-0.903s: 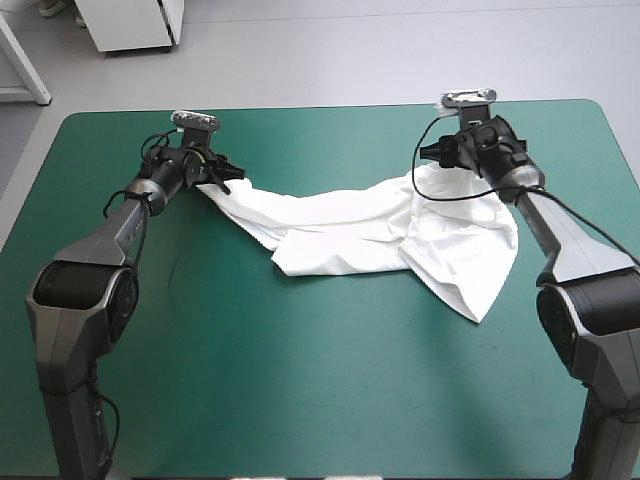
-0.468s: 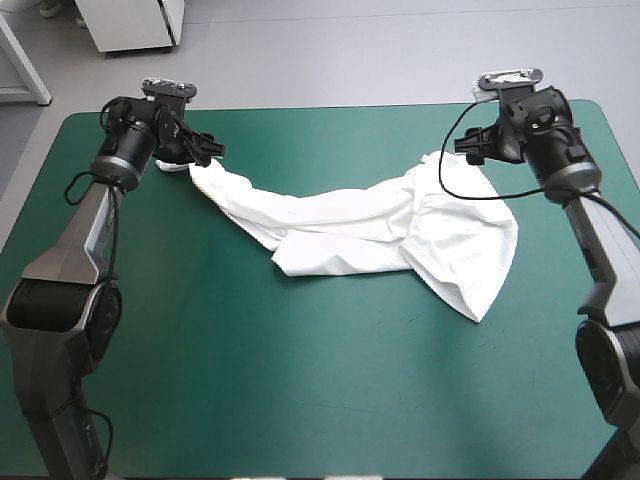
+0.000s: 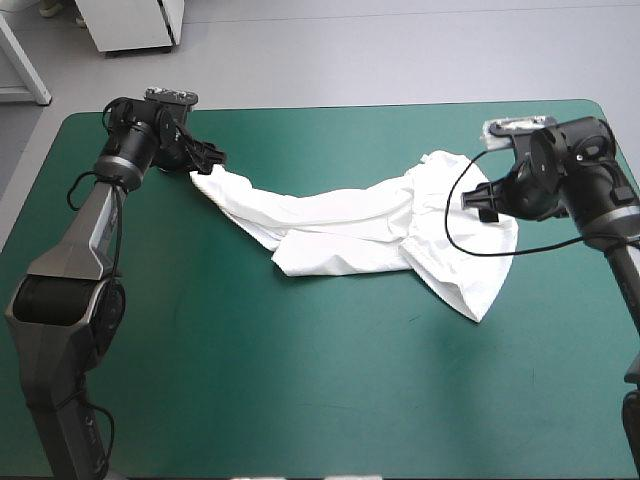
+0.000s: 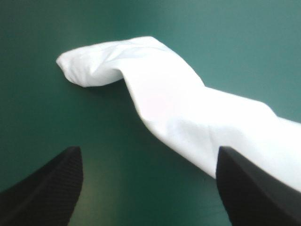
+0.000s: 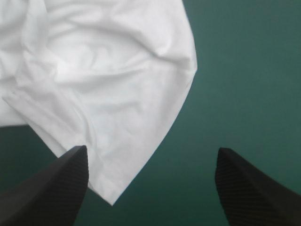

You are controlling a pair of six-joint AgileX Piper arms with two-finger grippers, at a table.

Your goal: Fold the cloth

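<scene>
one t-shirt (image 3: 345,225); left end effector (image 4: 149,150), right end effector (image 5: 150,150), both parted

Built from dark metallic-grey links, angular along the left arm (image 3: 98,228) and the right arm (image 3: 600,205), with bulky rounded black housings at the joints. Tipped with broad black fingers (image 4: 44,190), curved like fins, finely ribbed across the faces, tapering toward blunt points.
</scene>
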